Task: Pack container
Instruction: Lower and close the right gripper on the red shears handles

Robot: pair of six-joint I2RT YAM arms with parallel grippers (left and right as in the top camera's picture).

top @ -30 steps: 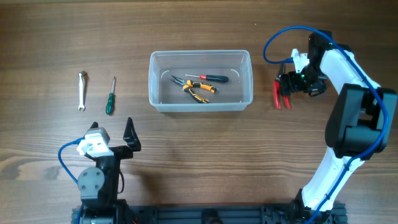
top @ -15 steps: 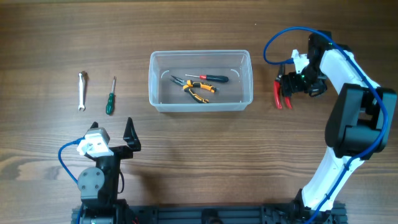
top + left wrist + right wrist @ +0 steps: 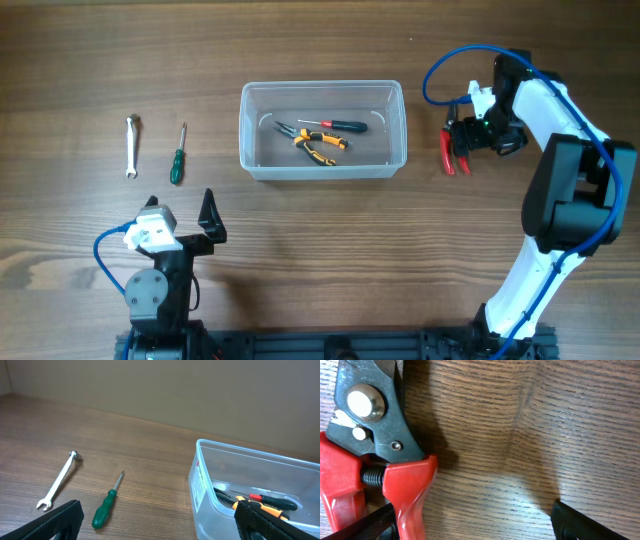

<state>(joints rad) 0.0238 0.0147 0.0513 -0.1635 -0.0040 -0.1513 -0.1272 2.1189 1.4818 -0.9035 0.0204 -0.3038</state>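
The clear plastic container [image 3: 245, 130] stands mid-table and holds orange-handled pliers [image 3: 320, 145] and a red-and-black screwdriver [image 3: 345, 126]. It also shows at the right of the left wrist view [image 3: 200, 475]. Red-handled pliers [image 3: 447, 152] lie on the table to its right. My right gripper [image 3: 458, 137] is open and low over them. In the right wrist view the gripper [image 3: 472, 510] has one red handle [image 3: 407, 490] between its fingers, close to the left finger. My left gripper [image 3: 180, 205] is open and empty at the front left.
A green-handled screwdriver [image 3: 178, 155] and a small silver wrench [image 3: 131, 145] lie left of the container. Both also show in the left wrist view, the screwdriver [image 3: 106, 510] right of the wrench [image 3: 59, 480]. The right arm's blue cable loops to the right of the container.
The right arm has shifted very slightly left over the red pliers. Nothing else has moved.
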